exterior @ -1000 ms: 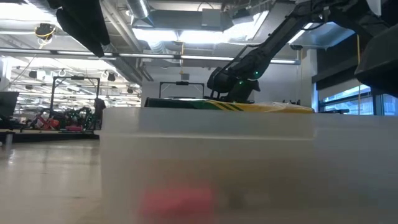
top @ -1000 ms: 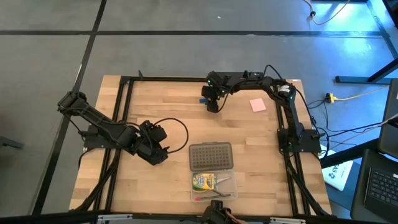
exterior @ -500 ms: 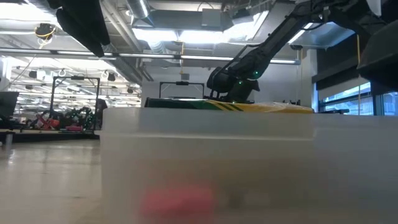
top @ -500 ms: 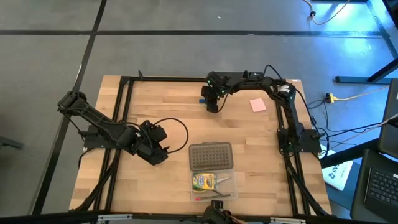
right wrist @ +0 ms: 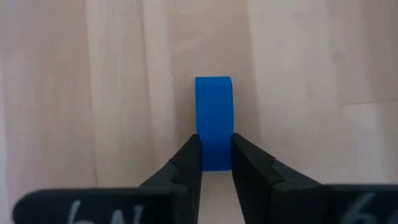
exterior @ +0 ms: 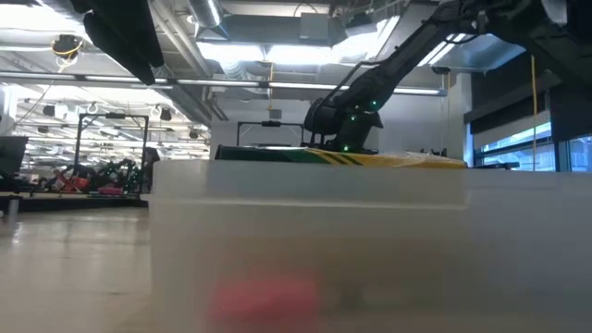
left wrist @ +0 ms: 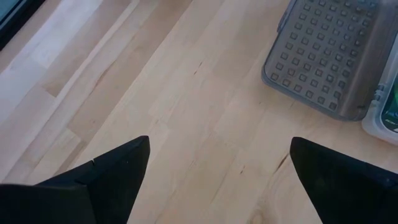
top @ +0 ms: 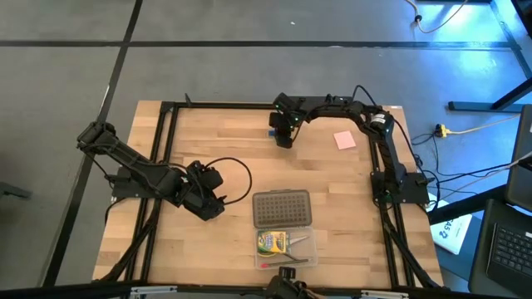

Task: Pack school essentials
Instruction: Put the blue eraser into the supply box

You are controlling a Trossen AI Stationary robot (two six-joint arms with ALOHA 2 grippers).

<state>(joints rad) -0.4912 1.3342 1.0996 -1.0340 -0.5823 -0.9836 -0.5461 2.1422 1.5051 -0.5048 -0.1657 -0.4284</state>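
At the table's far edge, the small blue rectangular eraser is clamped at its right end by the right gripper, its long axis running left to right, while the left gripper is held wide apart.

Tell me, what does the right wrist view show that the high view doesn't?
Only the right wrist view shows the right gripper with its jaws shut on the blue eraser. Only the high view shows the left gripper waiting open, the pink pad, the grey dotted lid and the crayon box. Both show the eraser and the wooden table.
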